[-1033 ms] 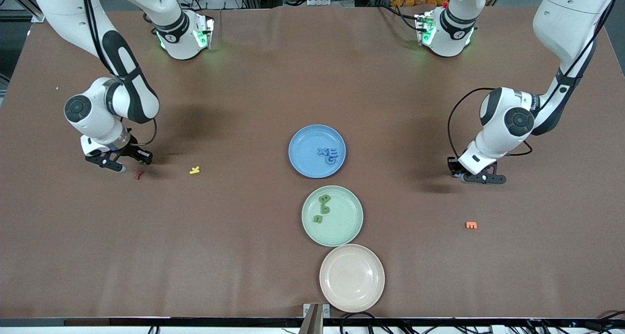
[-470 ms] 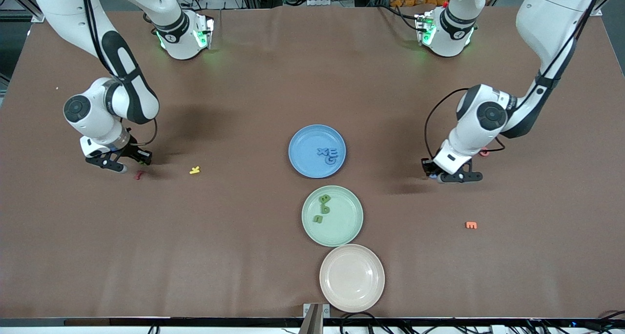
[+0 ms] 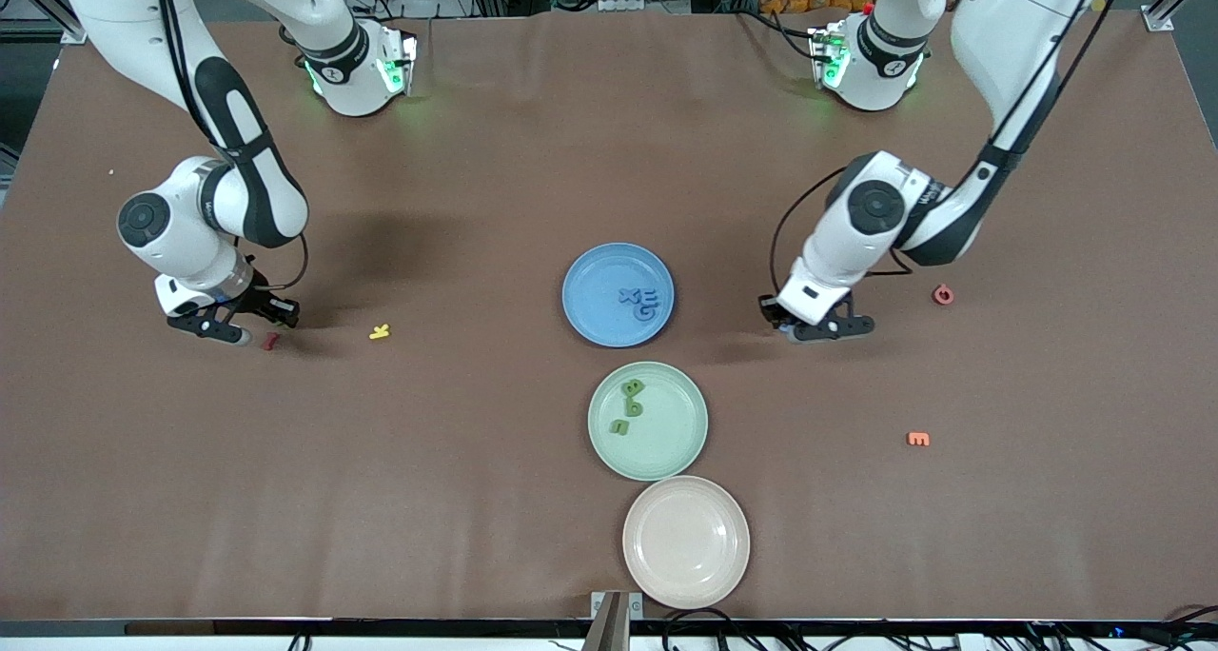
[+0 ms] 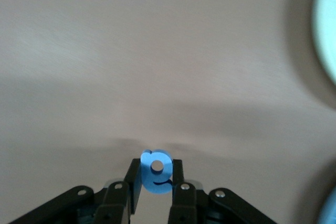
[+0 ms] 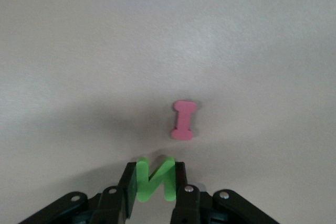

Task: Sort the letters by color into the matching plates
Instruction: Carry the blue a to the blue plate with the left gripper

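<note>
My left gripper is shut on a blue letter g and is over bare table beside the blue plate, toward the left arm's end. That plate holds three blue letters. The mint green plate holds three green letters. My right gripper is shut on a green letter N, low over the table beside a red letter I, which also shows in the right wrist view.
A beige-pink plate lies nearest the front camera. A yellow letter lies beside the red I. A red letter and an orange letter lie toward the left arm's end.
My left gripper has carried the blue letter toward the plates, uncovering the red letter at its end. My right gripper has barely shifted.
</note>
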Available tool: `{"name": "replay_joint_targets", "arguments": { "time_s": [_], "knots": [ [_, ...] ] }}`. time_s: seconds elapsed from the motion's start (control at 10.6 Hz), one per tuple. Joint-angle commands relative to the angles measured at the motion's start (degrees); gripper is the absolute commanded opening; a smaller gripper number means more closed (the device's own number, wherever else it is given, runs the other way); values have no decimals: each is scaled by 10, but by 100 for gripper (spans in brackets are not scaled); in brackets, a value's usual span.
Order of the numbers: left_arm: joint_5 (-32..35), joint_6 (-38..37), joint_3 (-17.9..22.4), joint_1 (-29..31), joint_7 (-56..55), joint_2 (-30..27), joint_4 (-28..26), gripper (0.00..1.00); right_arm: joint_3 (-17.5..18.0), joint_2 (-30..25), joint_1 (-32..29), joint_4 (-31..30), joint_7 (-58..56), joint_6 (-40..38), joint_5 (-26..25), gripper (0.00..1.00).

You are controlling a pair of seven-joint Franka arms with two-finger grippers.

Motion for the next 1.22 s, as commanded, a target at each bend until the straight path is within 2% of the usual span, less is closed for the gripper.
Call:
{"name": "replay_joint_targets", "arguments": {
  "time_s": [0.0,0.28,0.56,0.75,1.03,1.13],
  "knots": [
    [5,-24,3,-78,-106,0,28,0,0,-18,-2,54,-8,-101,15,0],
    [5,-29,3,-135,-160,3,48,0,-1,-18,-1,109,3,-189,33,0],
    [5,-29,3,-180,-217,11,58,0,0,-17,8,126,43,-202,33,0],
    [4,-30,4,-207,-244,31,87,0,2,-15,11,160,78,-242,34,0],
    [4,-63,5,-230,-282,67,143,0,33,-13,16,180,144,-243,34,0],
    [6,-87,5,-236,-298,77,165,64,49,-11,15,189,173,-243,34,0]
  ]
}}
